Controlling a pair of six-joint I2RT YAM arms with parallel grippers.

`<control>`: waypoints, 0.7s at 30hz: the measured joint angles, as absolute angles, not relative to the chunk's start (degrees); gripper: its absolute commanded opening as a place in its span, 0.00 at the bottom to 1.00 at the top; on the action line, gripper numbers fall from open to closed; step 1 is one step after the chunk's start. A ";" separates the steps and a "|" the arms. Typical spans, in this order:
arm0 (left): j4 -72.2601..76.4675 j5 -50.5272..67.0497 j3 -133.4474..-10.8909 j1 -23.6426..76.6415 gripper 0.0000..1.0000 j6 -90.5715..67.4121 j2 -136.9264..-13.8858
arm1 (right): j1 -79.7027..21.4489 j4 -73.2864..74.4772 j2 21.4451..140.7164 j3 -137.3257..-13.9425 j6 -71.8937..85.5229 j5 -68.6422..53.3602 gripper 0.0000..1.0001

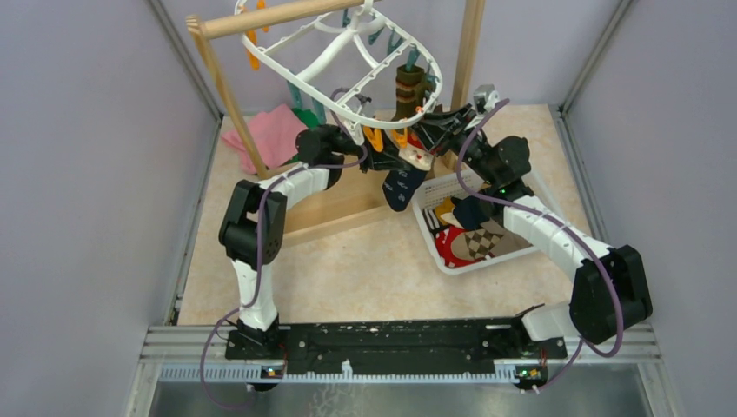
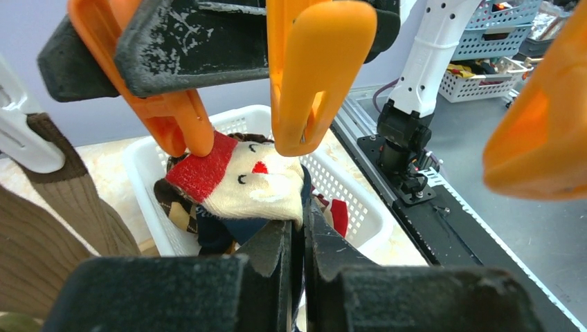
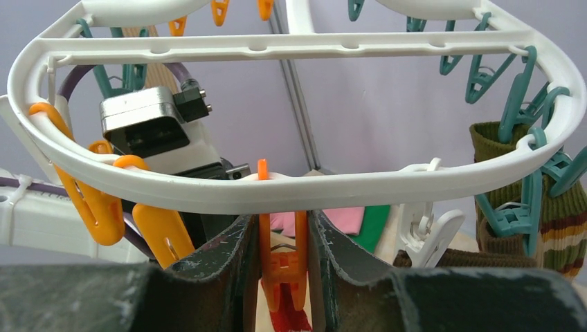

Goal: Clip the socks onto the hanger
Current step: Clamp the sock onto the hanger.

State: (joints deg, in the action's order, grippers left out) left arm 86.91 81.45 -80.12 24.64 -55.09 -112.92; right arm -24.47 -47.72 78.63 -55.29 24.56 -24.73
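L gripper (image 2: 297, 234) is closed narrow on the navy sock (image 2: 249, 183) and pinches it just below the red-white cuff. This sock hangs under the front rim of the hanger (image 1: 348, 115), beside the white basket (image 1: 432, 228). R gripper (image 3: 280, 228) squeezes an orange clip (image 3: 280, 277) betw. its pads; the clip's tip touches the red cuff. Olive striped sock (image 3: 554, 207) is already held by a teal clip (image 3: 509, 218). Other socks (image 1: 474, 239) lie in the basket

A robotics lab cell: plain grey panels (image 1: 78, 174), aluminium frame posts (image 1: 185, 61), and a bolted black base rail (image 1: 391, 334).
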 measured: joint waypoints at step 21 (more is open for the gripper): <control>86.91 82.63 -76.66 25.43 0.00 -48.73 -110.87 | -24.45 -49.01 79.33 -55.29 26.24 -25.91 0.00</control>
